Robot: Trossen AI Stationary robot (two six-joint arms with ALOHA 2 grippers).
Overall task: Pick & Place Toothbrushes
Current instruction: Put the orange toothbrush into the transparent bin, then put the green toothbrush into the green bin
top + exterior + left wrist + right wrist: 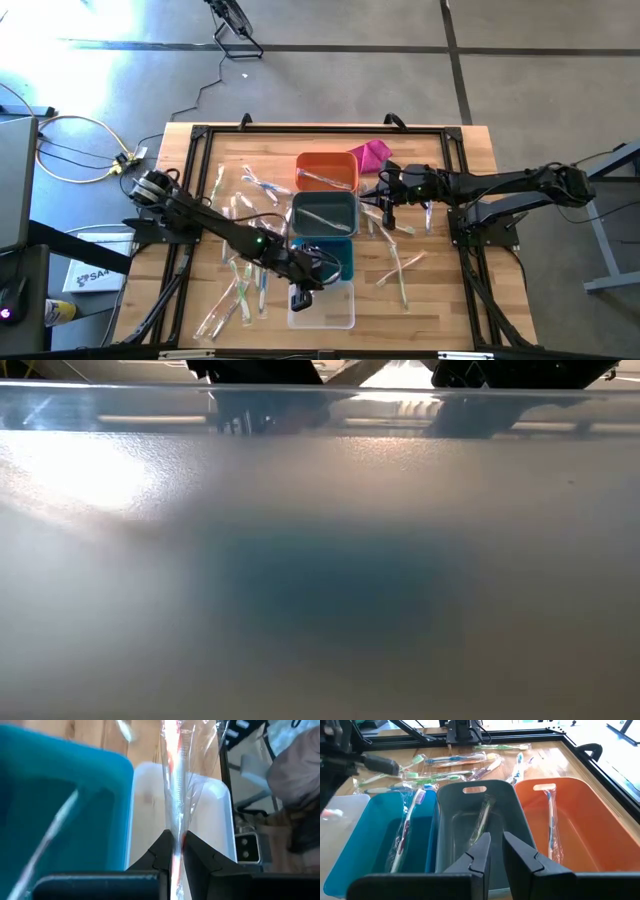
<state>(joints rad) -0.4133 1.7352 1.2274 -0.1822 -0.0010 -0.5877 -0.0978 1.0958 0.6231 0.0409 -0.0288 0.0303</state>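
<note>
Slatted wooden table (pixel 450 300), grey floor, four plastic bins in centre column.
Left gripper (pixel 176 851) clamps pink wrapped toothbrush (pixel 176 780) over clear bin (pixel 322 308); right gripper (pixel 495 851) fingers slightly apart, empty, above grey bin (pixel 455 827); teal, grey, orange bins hold one brush each.

The floor (pixel 330 75) is grey and smooth, with dark lines crossing it like seams. Strong light falls on the floor at the far left and makes a pale shine there. A wooden table (pixel 480 150) stands in the middle, with a black frame (pixel 320 129) along its edges. Yellow cables (pixel 75 150) lie on the floor near the table's far left corner. A black stand (pixel 232 25) is on the floor behind the table.
</note>
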